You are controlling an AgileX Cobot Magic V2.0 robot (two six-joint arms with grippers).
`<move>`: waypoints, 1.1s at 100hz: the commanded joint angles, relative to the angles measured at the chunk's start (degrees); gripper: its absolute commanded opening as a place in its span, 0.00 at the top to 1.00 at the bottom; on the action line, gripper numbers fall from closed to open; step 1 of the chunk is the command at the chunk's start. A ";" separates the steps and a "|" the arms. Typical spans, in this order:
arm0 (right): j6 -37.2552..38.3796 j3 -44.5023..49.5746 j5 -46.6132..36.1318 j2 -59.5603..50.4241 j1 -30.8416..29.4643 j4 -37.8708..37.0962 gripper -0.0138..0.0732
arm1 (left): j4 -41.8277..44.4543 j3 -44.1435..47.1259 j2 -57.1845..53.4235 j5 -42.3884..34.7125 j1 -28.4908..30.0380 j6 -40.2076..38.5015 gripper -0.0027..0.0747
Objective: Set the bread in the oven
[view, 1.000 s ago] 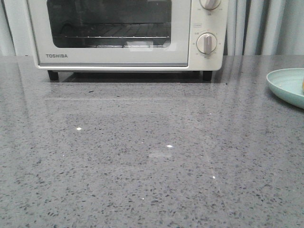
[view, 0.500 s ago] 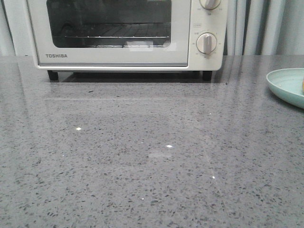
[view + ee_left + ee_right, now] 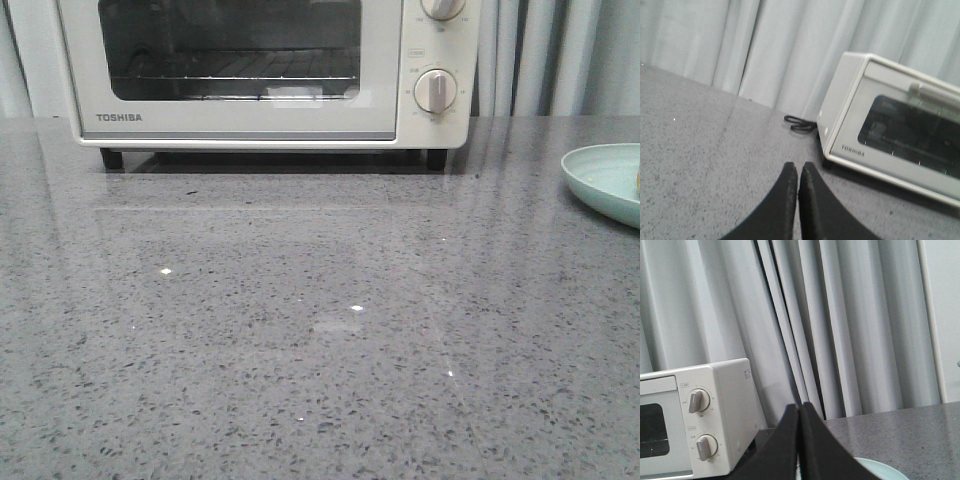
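The oven point(image 3: 265, 70) sits at the far left-centre of the grey table point(image 3: 300, 330) with its glass door shut, so it must be opened before anything goes onto the rack. At the right edge a pale green plate point(image 3: 605, 180) carries what is probably the bread point(image 3: 637, 180), though only a yellowish sliver shows. The left gripper point(image 3: 798, 172) and right gripper point(image 3: 799, 412) hang above the table with fingers pressed together, holding nothing, apparently waiting to start.

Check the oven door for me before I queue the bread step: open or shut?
Shut. The oven door sits flush with its front frame, the wire rack visible only through the glass; its handle stays up.
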 commanded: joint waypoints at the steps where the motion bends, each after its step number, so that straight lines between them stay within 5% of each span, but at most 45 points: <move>1: 4.77 0.76 -3.25 -1.20 0.01 -0.47 0.92 | -2.06 0.77 -1.54 -5.64 0.20 -0.41 0.99; 9: 10.52 -1.16 2.19 -1.20 0.01 -0.47 0.92 | -2.31 0.14 -1.54 -5.37 0.20 -0.59 0.99; 42: 10.52 -15.56 27.64 1.65 0.21 -0.47 0.92 | -2.04 -11.63 1.03 1.10 0.20 0.35 0.99; 76: 8.85 -26.01 37.63 10.61 0.43 -0.47 0.92 | 1.49 -25.35 11.50 5.30 -0.82 2.37 0.99; 101: -10.89 -33.63 44.93 17.79 1.78 16.13 0.92 | 2.00 -34.06 22.94 5.46 -10.23 4.58 0.99; 110: -12.61 -35.99 47.59 19.96 3.20 18.11 0.92 | 2.00 -36.67 28.02 3.77 -15.70 8.05 0.99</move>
